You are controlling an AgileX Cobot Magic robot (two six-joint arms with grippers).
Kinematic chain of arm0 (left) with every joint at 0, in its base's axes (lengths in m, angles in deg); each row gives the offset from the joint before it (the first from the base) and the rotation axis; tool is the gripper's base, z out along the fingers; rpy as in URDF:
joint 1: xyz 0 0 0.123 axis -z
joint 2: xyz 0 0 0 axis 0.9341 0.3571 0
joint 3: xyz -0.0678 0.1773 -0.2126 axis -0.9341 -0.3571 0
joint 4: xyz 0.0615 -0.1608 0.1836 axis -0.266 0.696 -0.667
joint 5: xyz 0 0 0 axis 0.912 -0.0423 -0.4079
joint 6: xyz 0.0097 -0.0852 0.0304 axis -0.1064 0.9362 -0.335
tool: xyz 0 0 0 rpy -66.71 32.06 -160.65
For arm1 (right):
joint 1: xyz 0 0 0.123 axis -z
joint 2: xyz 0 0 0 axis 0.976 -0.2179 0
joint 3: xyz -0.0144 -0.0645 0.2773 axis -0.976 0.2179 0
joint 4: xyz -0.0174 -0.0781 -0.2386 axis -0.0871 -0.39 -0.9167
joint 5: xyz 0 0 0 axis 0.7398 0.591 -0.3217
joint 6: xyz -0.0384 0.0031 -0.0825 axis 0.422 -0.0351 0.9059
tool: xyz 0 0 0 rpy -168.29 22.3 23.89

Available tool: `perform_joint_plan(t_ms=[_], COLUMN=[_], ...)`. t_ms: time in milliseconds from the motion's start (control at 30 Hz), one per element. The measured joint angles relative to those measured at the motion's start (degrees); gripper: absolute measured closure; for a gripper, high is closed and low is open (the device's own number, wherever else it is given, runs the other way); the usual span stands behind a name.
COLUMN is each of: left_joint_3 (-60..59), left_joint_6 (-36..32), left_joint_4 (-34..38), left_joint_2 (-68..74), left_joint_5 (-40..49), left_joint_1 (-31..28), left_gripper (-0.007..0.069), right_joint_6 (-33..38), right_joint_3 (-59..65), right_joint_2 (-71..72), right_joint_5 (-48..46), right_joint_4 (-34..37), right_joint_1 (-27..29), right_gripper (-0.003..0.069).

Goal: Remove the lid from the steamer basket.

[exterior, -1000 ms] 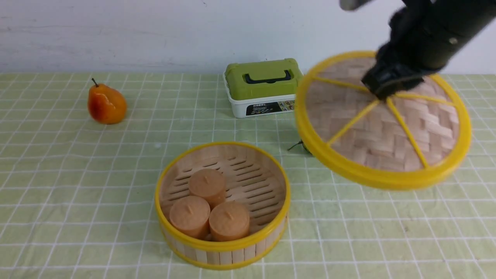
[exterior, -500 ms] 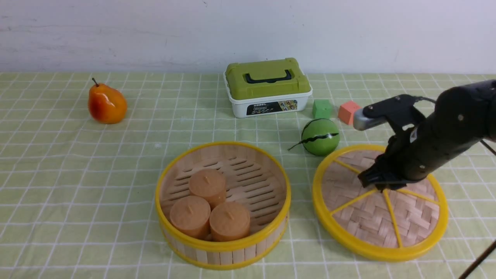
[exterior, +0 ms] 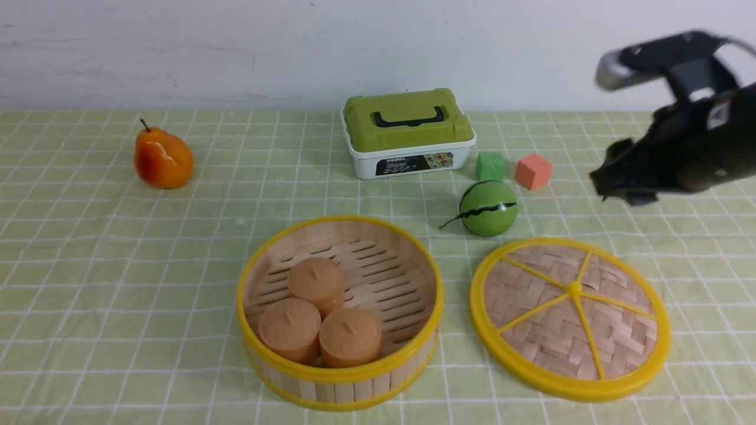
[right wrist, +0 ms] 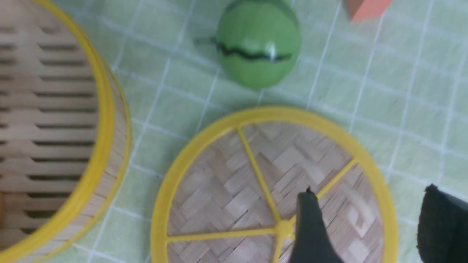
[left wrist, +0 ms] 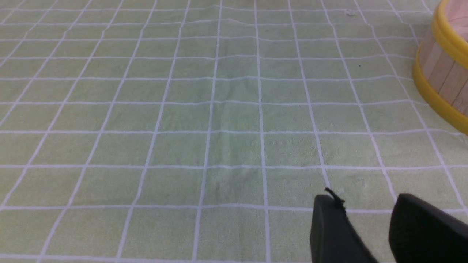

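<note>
The lid (exterior: 570, 319) is lying flat on the cloth (exterior: 118, 265) just beside the steamer basket (exterior: 331, 389), the right gripper (right wrist: 367, 204) hanging above it, jaws spread and empty. Any retreat is best going straight up

white wall (exterior: 177, 47), green checked tablecloth (exterior: 118, 265)

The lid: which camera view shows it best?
The front view: the whole lid lies flat on the cloth, right of the steamer basket, uncovered. The right wrist view shows most of it, blurred and cut off, partly behind the right gripper. The left wrist view does not show it.
</note>
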Motion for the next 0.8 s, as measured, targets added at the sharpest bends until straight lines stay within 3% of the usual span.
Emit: perform_joint_plan(t_ms=[33,67,167,333,633,800], left_joint_3=[0.0,0.0,0.0,0.0,0.0,0.0], left_joint_6=[0.0,0.0,0.0,0.0,0.0,0.0], left_joint_4=[0.0,0.0,0.0,0.0,0.0,0.0], left_joint_2=[0.0,0.0,0.0,0.0,0.0,0.0], left_joint_5=[0.0,0.0,0.0,0.0,0.0,0.0], left_joint_1=[0.0,0.0,0.0,0.0,0.0,0.0], left_gripper=[0.0386,0.0386,0.0386,0.0386,0.0386,0.0386], right_joint_6=[0.42,0.41,0.82,0.82,0.82,0.82], right_joint_3=[0.0,0.0,1.89,8.99,19.21,20.27], right_joint_2=[5.14,5.76,16.17,26.62,37.45,38.85], right_joint_5=[-0.53,-0.6,-0.87,-0.03,2.81,-0.4], right_joint_4=[0.0,0.0,0.06,1.68,1.95,1.95], right_joint_1=[0.0,0.0,0.0,0.0,0.0,0.0], right_gripper=[0.0377,0.0377,0.0536,0.0673,0.068,0.0678])
